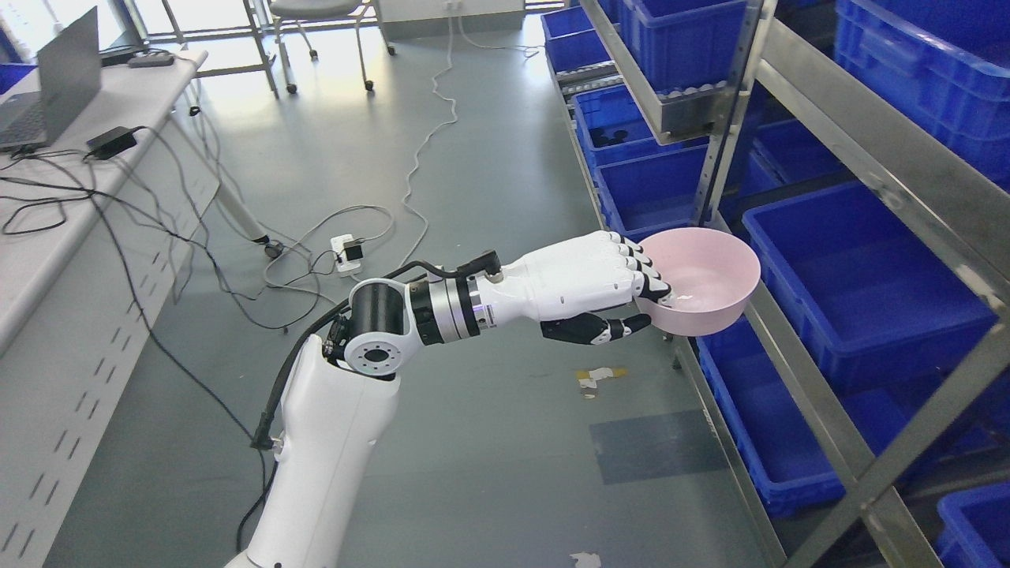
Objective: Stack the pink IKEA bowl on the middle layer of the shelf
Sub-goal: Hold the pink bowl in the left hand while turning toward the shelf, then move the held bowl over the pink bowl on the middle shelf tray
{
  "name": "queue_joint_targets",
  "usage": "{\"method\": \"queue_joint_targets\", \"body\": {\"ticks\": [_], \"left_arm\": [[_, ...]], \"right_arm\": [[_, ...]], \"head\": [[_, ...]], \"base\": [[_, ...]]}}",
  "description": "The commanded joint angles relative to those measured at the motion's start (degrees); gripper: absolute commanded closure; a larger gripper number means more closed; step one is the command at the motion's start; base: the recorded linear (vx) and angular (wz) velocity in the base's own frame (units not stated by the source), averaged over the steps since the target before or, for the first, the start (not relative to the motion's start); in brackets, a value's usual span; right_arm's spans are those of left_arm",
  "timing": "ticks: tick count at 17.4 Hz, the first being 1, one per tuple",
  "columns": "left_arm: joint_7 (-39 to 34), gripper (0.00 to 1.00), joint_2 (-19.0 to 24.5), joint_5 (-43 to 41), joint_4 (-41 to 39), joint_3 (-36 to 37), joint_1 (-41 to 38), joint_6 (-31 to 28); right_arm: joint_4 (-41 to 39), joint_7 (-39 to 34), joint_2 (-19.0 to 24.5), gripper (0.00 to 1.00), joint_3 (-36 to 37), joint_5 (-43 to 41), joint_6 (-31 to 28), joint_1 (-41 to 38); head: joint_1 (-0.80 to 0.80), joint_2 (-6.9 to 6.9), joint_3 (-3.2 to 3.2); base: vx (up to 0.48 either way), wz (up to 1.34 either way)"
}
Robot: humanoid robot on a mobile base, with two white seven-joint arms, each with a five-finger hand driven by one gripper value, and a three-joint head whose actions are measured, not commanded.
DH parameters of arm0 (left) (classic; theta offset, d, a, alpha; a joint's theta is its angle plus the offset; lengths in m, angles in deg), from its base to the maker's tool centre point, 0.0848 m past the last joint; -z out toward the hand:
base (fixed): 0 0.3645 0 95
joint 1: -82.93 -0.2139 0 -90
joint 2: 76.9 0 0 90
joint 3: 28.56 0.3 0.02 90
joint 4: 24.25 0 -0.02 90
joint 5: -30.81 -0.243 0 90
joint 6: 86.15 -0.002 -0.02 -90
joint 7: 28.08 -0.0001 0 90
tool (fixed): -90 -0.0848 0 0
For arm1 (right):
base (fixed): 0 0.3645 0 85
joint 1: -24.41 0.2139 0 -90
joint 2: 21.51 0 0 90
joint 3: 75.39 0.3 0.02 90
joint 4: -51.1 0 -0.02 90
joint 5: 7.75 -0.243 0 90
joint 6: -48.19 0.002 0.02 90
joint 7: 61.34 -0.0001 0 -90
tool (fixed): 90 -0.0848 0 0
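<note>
Bright daylight from top-left windows, floor point(473, 158) glare up there, soft shadows, sharp focus, slight edge distortion.

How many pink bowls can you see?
1. The pink bowl is held by its rim in the left hand, beside the metal shelf. Others could be hidden inside the blue bins.
</note>
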Motion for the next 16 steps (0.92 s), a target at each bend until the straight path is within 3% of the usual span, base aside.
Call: {"method": "queue_joint_targets", "body": {"ticks": [1, 9, 16], "left_arm": [[0.06, 0.99, 1.0, 2.46, -0.49, 0.6, 2.1, 0.03], [0.85, 0.98, 1.0, 10.82, -0.76, -0.36, 17.31, 0.03], [7.79, 0.98, 2.18, 2.39, 0.99, -7.83, 23.03, 0.03]], "right_arm": [[-1.0, 0.05, -1.0, 0.0, 0.0, 0.0, 0.02, -0.17], [-1.0, 0.05, -1.0, 0.0, 0.0, 0.0, 0.02, -0.17], [-1.0, 0.05, -1.0, 0.0, 0.0, 0.0, 0.02, -0.26]], "head": [[0.0, 0.0, 0.0], [0.0, 0.0, 0.0], [0.0, 0.0, 0.0]], "base": [[0.045, -0.8], [0.019, -0.87], [0.01, -1.0]]}}
